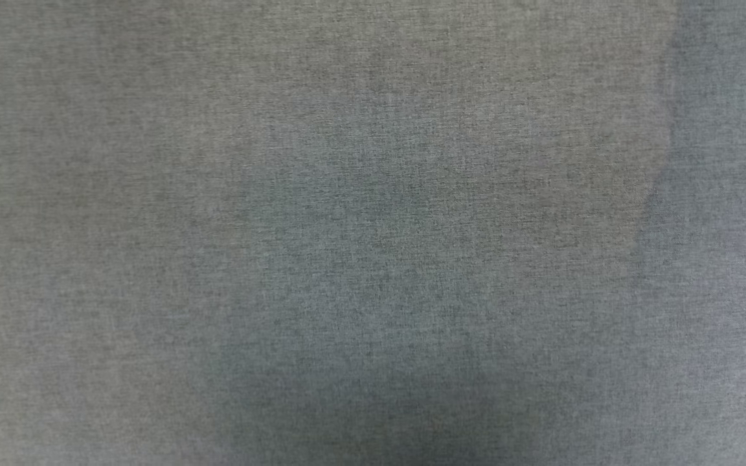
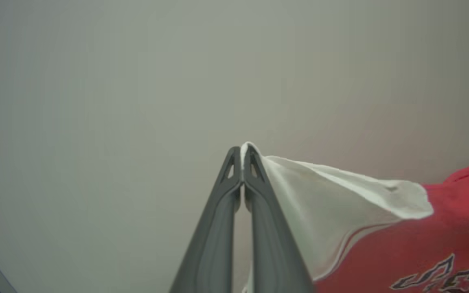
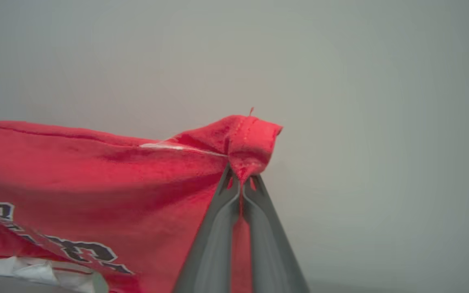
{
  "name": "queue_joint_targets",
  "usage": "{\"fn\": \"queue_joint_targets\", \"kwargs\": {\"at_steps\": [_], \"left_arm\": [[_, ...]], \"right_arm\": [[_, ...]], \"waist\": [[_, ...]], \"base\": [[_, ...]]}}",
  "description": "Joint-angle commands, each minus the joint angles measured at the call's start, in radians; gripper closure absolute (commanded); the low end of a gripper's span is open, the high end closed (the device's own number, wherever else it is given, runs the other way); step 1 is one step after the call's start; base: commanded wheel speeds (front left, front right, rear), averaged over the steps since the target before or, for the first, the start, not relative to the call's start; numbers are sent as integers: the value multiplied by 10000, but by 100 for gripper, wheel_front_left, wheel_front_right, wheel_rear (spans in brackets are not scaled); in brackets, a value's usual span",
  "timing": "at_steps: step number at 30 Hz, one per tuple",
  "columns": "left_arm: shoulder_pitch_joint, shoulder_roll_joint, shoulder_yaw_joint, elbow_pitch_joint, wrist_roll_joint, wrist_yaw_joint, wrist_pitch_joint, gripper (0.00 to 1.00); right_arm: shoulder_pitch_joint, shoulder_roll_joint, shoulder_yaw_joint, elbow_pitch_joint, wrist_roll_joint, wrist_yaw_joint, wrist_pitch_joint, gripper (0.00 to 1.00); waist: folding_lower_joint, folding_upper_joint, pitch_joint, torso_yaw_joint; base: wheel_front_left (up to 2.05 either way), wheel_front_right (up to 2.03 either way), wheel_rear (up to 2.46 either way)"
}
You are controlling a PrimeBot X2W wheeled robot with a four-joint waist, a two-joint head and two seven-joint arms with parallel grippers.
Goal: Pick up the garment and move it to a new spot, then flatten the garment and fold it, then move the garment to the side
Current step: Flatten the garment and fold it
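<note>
Head view: a grey woven cloth (image 1: pixel 373 194) with soft shadow patches; how it lies relative to the garment cannot be told.

Left wrist view: the left gripper (image 2: pixel 242 152) is clenched on the tip of the garment's (image 2: pixel 401 252) white sleeve (image 2: pixel 332 195); the red body trails away from that pinch, and its black lettering (image 2: pixel 442 276) is cut off at the frame edge.

Right wrist view: the right gripper (image 3: pixel 242 179) is clamped on a bunched red corner (image 3: pixel 250 138) of the garment; the body stretches away from it, its lower part cut off.

Likely risks: the sleeve pinch is thin and could slip under a pull; with one grip on a sleeve and the other on a body corner, the garment may well land skewed or creased. Whether it hangs free or touches anything is hidden; the backdrop is pale and featureless.
</note>
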Motion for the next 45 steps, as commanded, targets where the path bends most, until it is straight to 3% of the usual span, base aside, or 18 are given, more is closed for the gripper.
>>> {"fn": "queue_joint_targets", "kwargs": {"at_steps": [1, 11, 21, 33, 45], "left_arm": [[798, -164, 91, -214, -96, -49, -56, 100], [5511, -1148, 563, -1142, -584, -103, -58, 100], [9360, -1600, 147, -746, -1149, -167, -58, 100], [12496, -936, -340, -1176, -2015, -184, 57, 100], [15126, -98, -1133, -3185, -2683, -186, 1279, 100]], "right_arm": [[439, -59, 145, 70, 185, -19, -115, 100], [3692, -307, 1521, -336, 1345, -19, -235, 100], [7211, -935, 2800, -798, 2860, -19, -239, 100], [9826, -1563, 3729, -1214, 4826, -19, -120, 100], [11673, -2185, 4450, -1967, 6178, -19, 331, 100]], "waist": [[-2, 0, -227, 127], [-2, 0, -1873, 504], [-2, 0, -4002, 888], [-2, 0, -5814, 1370], [-2, 0, -6982, 1700]], "base": [[0, 0, 0], [0, 0, 0], [0, 0, 0], [0, 0, 0], [0, 0, 0]]}}
